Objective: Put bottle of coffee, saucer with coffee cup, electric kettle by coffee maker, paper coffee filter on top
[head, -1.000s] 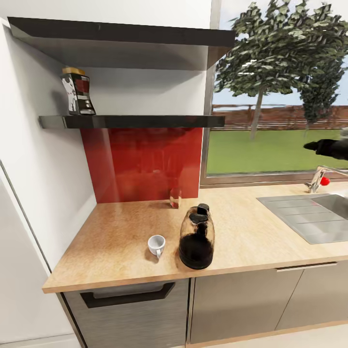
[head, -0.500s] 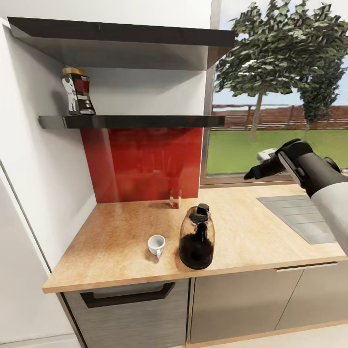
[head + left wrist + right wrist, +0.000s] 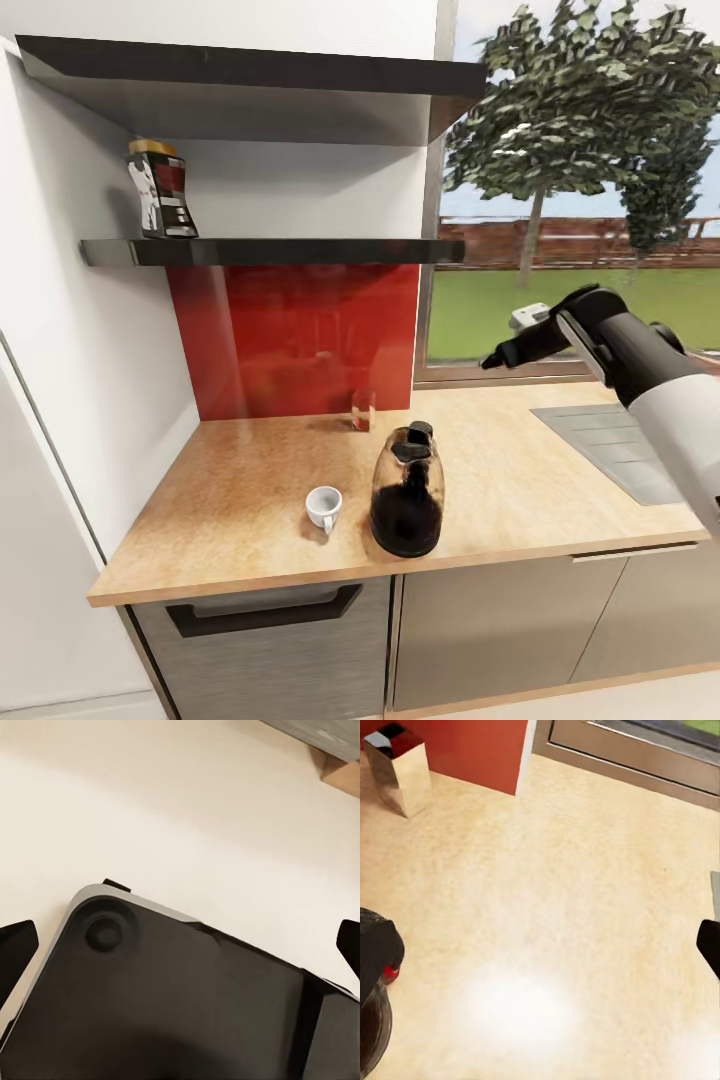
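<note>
1. The dark glass coffee jar with yellow-orange lid (image 3: pixel 159 190) sits on the lower black wall shelf (image 3: pixel 270 251), well apart from both arms.
2. The right gripper (image 3: pixel 497 358) is spread wide and empty above the light wood-grain countertop (image 3: pixel 250 480); the left gripper's (image 3: pixel 180 945) fingertips are also parted, nothing held.
3. Risk: the clear glass kettle with black lid (image 3: pixel 407 492) or the tiny white cup (image 3: pixel 323 506) may be clipped if the arm swings low toward the shelf.

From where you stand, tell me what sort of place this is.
A home kitchen, most likely: a wood-grain countertop over grey cabinet fronts, a sink under the window, and an electric kettle beside a coffee cup.

White wall (image 3: pixel 70 330), red splashback (image 3: pixel 300 340), window (image 3: pixel 580 200) onto lawn and tree, grey cabinet fronts (image 3: pixel 480 630), steel sink (image 3: pixel 620 440).
</note>
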